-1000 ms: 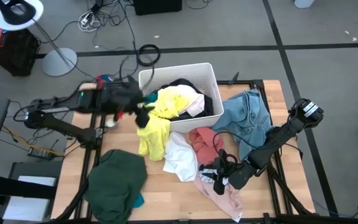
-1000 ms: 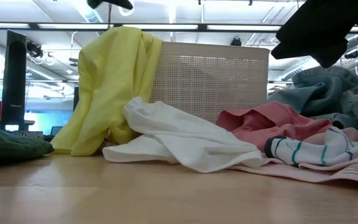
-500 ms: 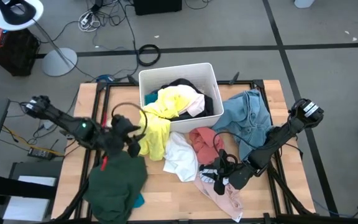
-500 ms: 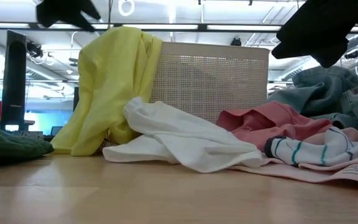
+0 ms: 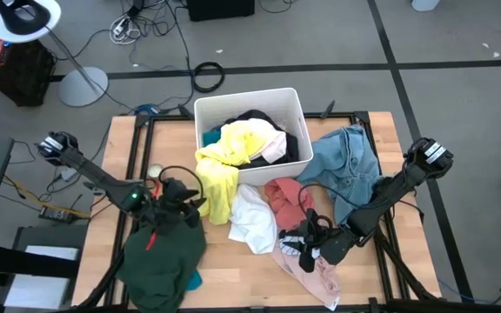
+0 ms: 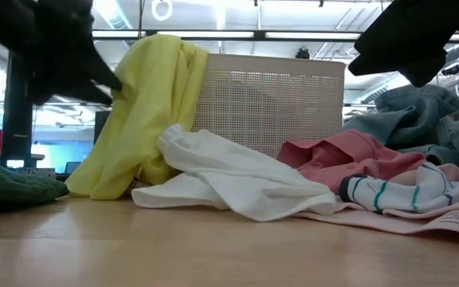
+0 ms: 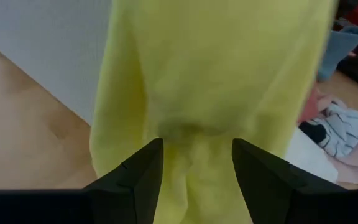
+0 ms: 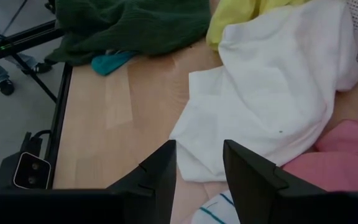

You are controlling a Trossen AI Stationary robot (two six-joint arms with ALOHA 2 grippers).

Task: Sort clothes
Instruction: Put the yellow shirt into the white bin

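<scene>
Yellow garment [image 7: 216, 81] just ahead of open left claw [image 7: 197, 163], untouched

The wooden table [image 5: 233, 265] carries a white bin [image 5: 295, 117] at its far edge, with dark green [image 5: 159, 256], yellow [image 5: 218, 181], white [image 5: 252, 217], pink [image 5: 283, 198] and denim [image 5: 344, 165] garments strewn across it.

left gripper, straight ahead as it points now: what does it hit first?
Most likely the yellow garment hanging over the bin's rim. The left gripper has its fingers open, facing that cloth, which fills its wrist view. The gap is hard to judge.
</scene>
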